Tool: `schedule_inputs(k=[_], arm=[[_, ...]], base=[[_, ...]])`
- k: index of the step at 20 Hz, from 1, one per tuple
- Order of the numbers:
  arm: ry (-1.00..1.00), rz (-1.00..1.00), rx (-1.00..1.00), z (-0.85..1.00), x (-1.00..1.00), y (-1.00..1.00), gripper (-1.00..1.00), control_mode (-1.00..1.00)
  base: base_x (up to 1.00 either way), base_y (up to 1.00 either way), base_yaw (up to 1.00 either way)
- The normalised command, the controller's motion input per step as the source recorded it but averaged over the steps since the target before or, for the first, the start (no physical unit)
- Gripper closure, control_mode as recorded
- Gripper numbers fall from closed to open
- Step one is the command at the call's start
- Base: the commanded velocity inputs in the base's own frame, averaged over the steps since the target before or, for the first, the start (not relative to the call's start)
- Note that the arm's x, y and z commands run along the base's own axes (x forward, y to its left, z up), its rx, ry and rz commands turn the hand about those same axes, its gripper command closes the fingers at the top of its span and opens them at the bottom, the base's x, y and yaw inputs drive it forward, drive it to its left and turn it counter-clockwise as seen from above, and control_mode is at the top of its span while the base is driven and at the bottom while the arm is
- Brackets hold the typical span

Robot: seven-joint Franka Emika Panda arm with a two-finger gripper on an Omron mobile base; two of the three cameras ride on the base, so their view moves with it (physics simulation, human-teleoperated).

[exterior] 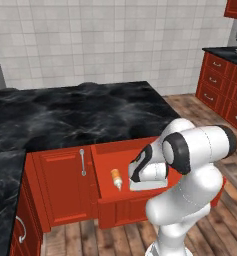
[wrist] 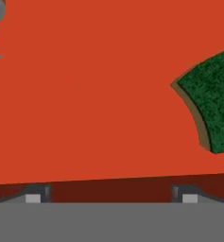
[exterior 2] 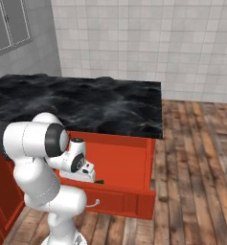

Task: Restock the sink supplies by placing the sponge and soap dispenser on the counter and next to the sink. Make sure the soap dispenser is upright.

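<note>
hand view: sponge (wrist: pixel 210 101) beyond fingers (wrist: pixel 111 194)

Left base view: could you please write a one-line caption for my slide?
The gripper reaches into the open red drawer, beside the lying soap dispenser, below the black marble island.
</note>
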Motion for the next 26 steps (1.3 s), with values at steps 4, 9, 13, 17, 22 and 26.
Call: schedule_inputs(k=[4, 9, 13, 17, 22, 26], arm=[[0.00, -0.02, 0.00, 0.32, 0.48, 0.19, -1.00, -1.00], [0.00, 0.00, 0.00, 0.06, 0.86, 0.52, -1.00, -1.00], [-0.02, 0.00, 0.00, -0.08, 0.73, 0.47, -1.00, -1.00], [-0.03, 0.00, 0.00, -0.12, 0.66, 0.17, -1.00, -1.00], [0.00, 0.00, 0.00, -0.10, 0.42, 0.32, -1.00, -1.00], [0.00, 0.00, 0.00, -0.30, 0.43, 0.36, -1.00, -1.00]], base=[[0.00, 0.00, 0.00], [0.00, 0.00, 0.00], [0.00, 0.00, 0.00], [0.00, 0.00, 0.00], [0.00, 0.00, 0.00], [0.00, 0.00, 0.00]])
